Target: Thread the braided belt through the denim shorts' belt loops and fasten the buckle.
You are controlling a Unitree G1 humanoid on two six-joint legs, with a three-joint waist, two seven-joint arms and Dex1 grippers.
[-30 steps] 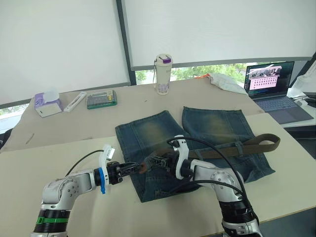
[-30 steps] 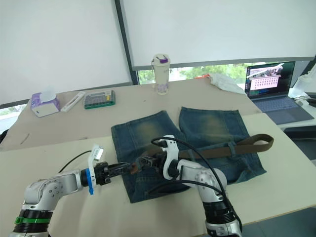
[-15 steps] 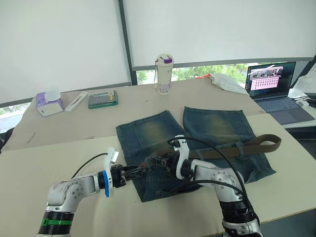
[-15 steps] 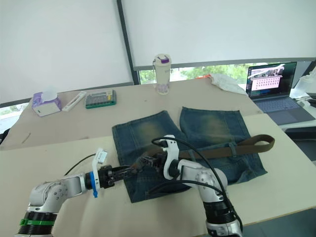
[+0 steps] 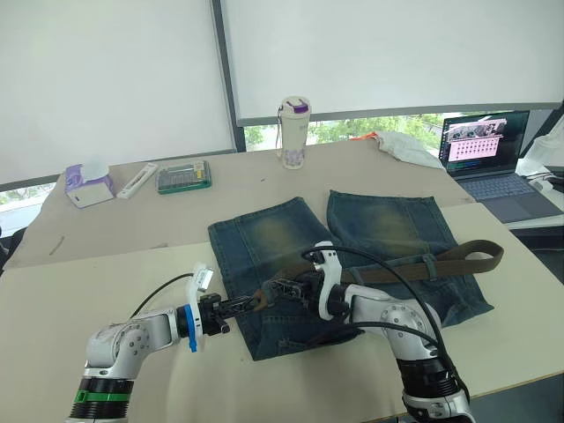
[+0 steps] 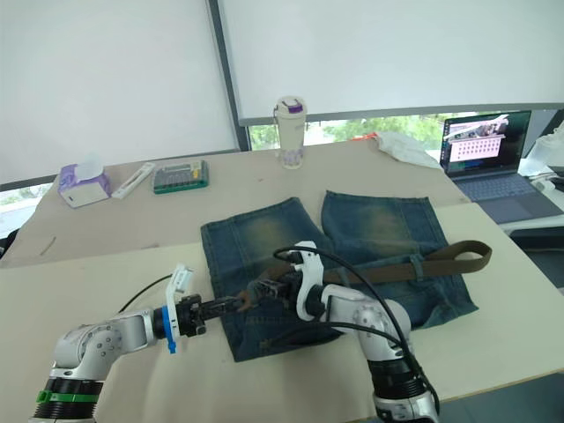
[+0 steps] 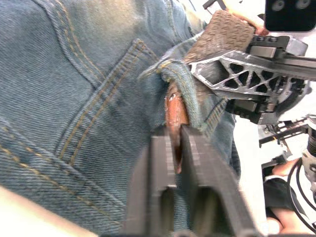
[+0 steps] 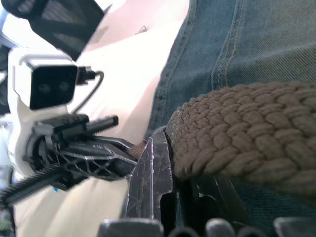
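Shorts (image 5: 370,256) spread flat at frame centre, belt (image 5: 441,260) stretched across the waistband toward the right edge. Left gripper (image 7: 174,148) pinched on the belt's reddish tip where it pokes out of a belt loop (image 7: 180,86), lower centre. Right gripper (image 5: 284,289) clamped on the braided strap just beside it.

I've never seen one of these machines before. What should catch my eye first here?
Two robot arms meet over dark denim shorts spread on the near table. The left gripper has its jaws shut on the brown tip of a braided belt poking out of a belt loop, while the right gripper holds the belt just behind. Further right, the belt curls into a loop past the shorts' edge.
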